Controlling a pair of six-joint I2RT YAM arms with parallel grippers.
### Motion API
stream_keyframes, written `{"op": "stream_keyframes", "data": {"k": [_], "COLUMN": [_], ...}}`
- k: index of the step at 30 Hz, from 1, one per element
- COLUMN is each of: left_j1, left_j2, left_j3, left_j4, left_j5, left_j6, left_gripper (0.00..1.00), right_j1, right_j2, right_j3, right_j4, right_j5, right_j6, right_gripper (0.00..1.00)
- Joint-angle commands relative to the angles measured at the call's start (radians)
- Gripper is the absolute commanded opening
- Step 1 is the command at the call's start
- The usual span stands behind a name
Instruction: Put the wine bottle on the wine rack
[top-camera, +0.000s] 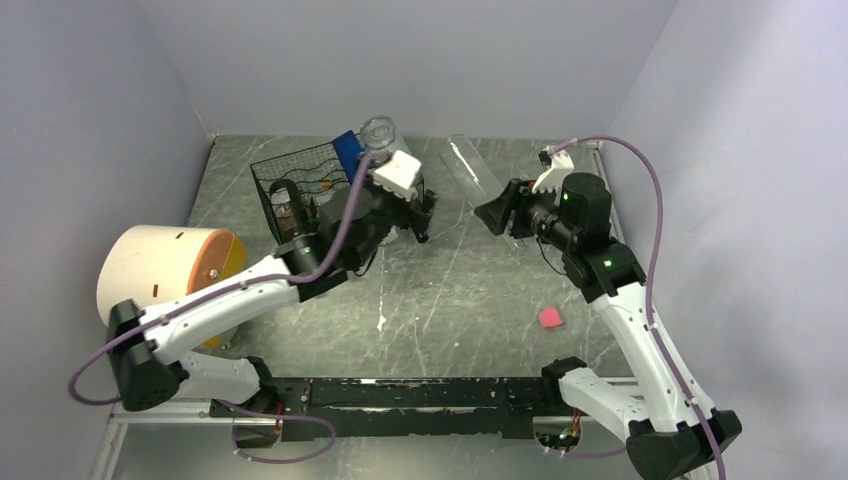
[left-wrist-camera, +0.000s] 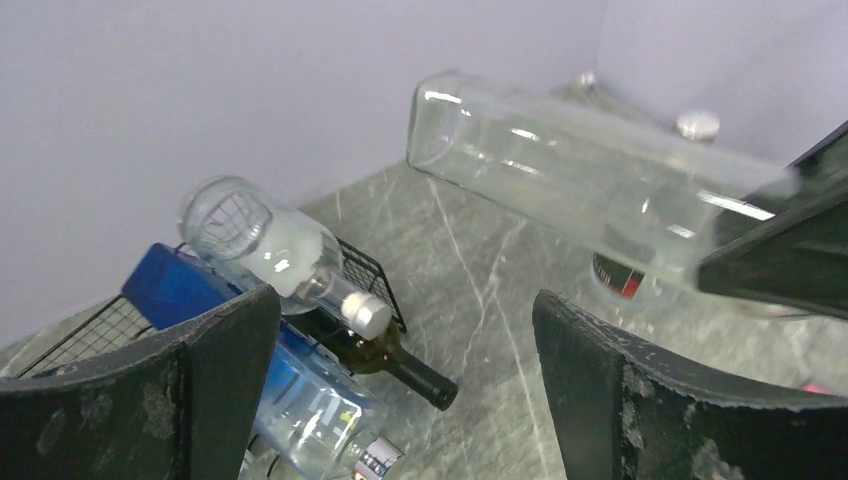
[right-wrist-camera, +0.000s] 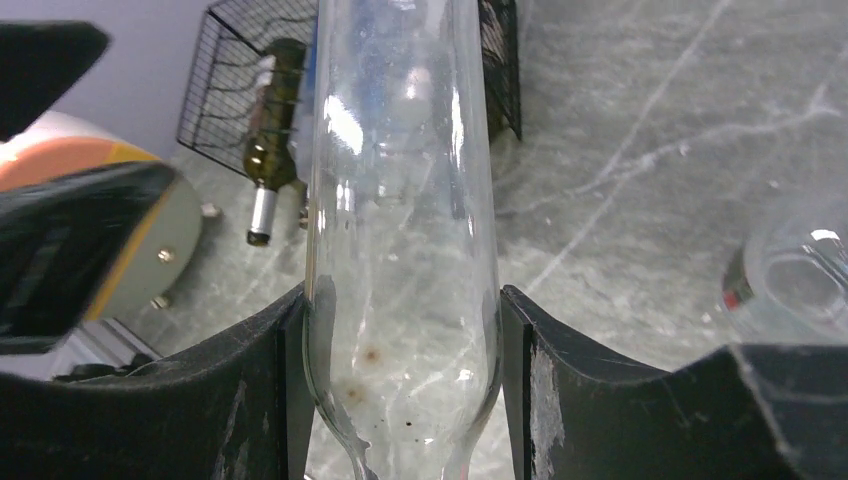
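Right wrist cam: right gripper (right-wrist-camera: 400, 300) is part-closed on the clear wine bottle (right-wrist-camera: 400, 180), fingers pressed on both sides near its neck end. Top cam: I see the bottle at 1 o'clock, held above the table (top-camera: 450, 290), well apart from the wine rack (top-camera: 300, 185) at 11 o'clock. Left gripper (left-wrist-camera: 405, 330) is spread wide w/ nothing between, just beside the rack. A dark bottle (right-wrist-camera: 275, 150) lies in the rack.

Cream drum (top-camera: 150, 268) with orange face lies at left; 1 pink block (top-camera: 550, 318) on marble table (top-camera: 450, 295).
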Motion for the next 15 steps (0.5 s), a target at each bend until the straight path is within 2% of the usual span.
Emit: {"op": "stream_keyframes", "data": {"k": [1, 4, 7, 12, 15], "left_j1": [0.003, 0.005, 0.005, 0.005, 0.005], "left_j2": [-0.136, -0.216, -0.278, -0.372, -0.427], "left_j3": [-0.001, -0.030, -0.040, -0.039, -0.032], "left_j4": [-0.051, -0.073, -0.112, -0.177, -0.208], "left_j5": [-0.085, -0.080, -0.136, -0.294, -0.340], "left_j6": [-0.099, -0.103, -0.107, -0.107, -0.081], "left_gripper": [0.99, 0.99, 0.99, 0.99, 0.99], "right_j1": [0.040, 0.181, 0.315, 0.444, 0.503], "right_j2": [0.041, 0.112, 0.213, 0.391, 0.492], "right_j3": [0.000, 0.019, 0.065, 0.132, 0.182], "right_j4": [0.278, 0.342, 0.374, 0.462, 0.506], "right_j5": [-0.059, 0.052, 0.175, 0.274, 0.341], "right_j6": [0.086, 0.094, 0.088, 0.122, 0.136], "right_gripper": [0.00, 0.00, 0.00, 0.00, 0.00]}}
